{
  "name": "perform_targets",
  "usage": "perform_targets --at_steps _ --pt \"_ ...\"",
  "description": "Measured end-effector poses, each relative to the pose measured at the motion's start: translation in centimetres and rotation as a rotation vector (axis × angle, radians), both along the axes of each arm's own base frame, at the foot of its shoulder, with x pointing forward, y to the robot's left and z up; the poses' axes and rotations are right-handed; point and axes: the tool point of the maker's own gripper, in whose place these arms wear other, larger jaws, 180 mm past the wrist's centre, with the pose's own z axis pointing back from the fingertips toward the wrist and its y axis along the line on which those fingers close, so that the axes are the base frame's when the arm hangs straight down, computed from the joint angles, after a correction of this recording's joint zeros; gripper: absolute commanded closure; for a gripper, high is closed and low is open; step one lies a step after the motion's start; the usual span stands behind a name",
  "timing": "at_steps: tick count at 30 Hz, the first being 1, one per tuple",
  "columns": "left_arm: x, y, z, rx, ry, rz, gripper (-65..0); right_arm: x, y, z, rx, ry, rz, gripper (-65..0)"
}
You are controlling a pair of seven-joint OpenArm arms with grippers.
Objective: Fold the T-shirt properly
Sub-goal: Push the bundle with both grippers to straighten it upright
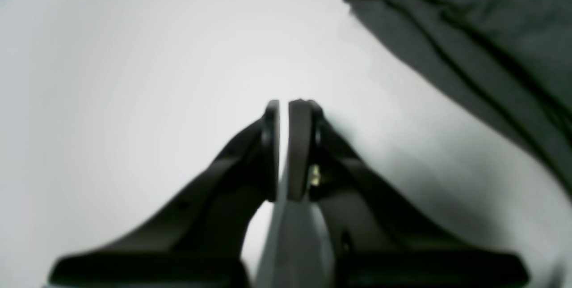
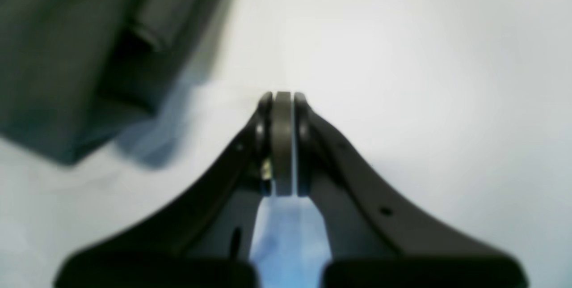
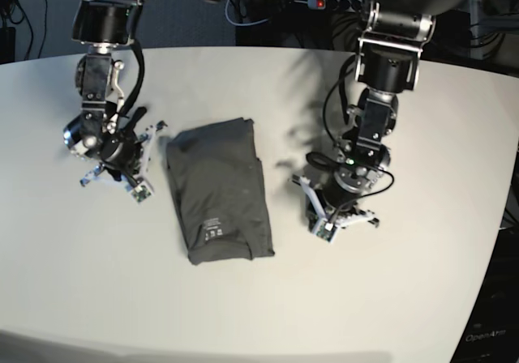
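One T-shirt [image 3: 217, 189], two end effectors [image 3: 122, 168] [image 3: 334, 217]

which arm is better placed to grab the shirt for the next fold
Probably the right gripper: it is shut beside the left edge of the T-shirt. The left gripper, also shut, sits farther from the cloth.

The T-shirt [image 3: 217, 189] is dark grey and lies folded into a long, narrow packet flat on the white table [image 3: 389, 298], near the table's middle. It runs lengthwise from the table's far side toward the near edge, tilted slightly. Its far end is rumpled and uneven; the near end is squarer. A small white printed label (too small to read) shows close to the near end.
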Motion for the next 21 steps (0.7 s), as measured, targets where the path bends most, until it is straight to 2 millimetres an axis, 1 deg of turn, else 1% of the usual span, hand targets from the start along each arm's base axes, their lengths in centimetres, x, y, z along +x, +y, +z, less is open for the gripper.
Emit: perform_targets --at_steps 2,5,9,13,17,21 --pt "0.0 0.0 0.0 0.0 -0.001 0.0 -3.7 0.2 0.8 0.0 0.02 -0.004 -0.002 -0.6" --pt "0.2 -0.8 0.1 -0.015 0.0 -0.006 -3.7 0.2 2.0 -0.1 0.053 -0.006 0.008 -0.6" --pt "1.6 -2.2 -0.1 -0.037 0.03 -0.017 -3.7 0.1 2.9 -0.3 0.076 -0.008 -0.005 -0.6" --pt "3.4 -2.6 -0.6 -0.039 0.069 -0.004 -3.7 -0.4 3.7 -0.5 0.108 -0.016 -0.011 -0.6" --pt "4.0 -2.9 -0.9 -0.031 0.037 0.03 -3.7 -0.8 4.2 -0.7 0.123 -0.018 -0.008 -0.6" --pt "4.5 -3.9 -1.4 0.02 0.046 -0.01 -3.7 -1.4 4.3 -0.9 0.136 -0.021 -0.012 -0.6"
